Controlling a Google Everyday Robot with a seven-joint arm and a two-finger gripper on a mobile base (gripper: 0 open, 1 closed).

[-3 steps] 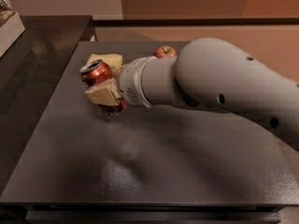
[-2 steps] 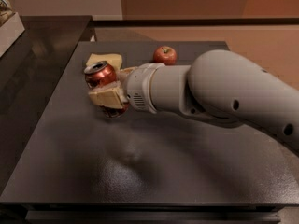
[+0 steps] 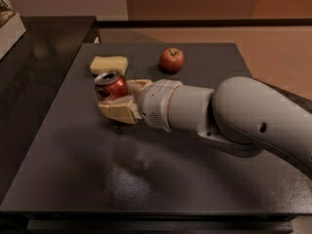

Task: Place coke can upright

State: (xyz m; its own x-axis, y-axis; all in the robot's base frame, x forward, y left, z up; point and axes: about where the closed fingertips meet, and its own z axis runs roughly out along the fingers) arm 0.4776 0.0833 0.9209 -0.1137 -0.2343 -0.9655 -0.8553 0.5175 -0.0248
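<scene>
Dark grey table [image 3: 204, 179] fills most of the view, its matte top carrying a soft glare patch near the front centre; tan floor lies beyond its far edge. 1 white-grey robot arm [image 3: 253, 116] enters from the right and reaches leftward low over the table's middle, ending in a ribbed white wrist collar. Gripper [image 3: 115, 95] sits left of centre on the table, pointing left, with its 2 cream-coloured fingers [image 3: 119, 111] closed around the coke can [image 3: 110, 86]: 1 finger runs along the near side below the can, the other shows behind it on the far side. The can is held between them at only a can's width of opening, firmly pinched. The can stands nearly upright with a slight tilt, silver top end facing up and a little toward the viewer, red side showing. The near finger hides its lower end, so contact with the table cannot be told; a dark shadow lies just under the gripper. Pale yellow sponge [image 3: 108, 65] lies flat on the table just beyond the can, near it but apart. Red apple [image 3: 171, 60] with its stem up sits on the far part of the table, right of the sponge and well apart from the gripper. A white box edge [image 3: 10, 29] shows at far left on a darker adjoining surface.
</scene>
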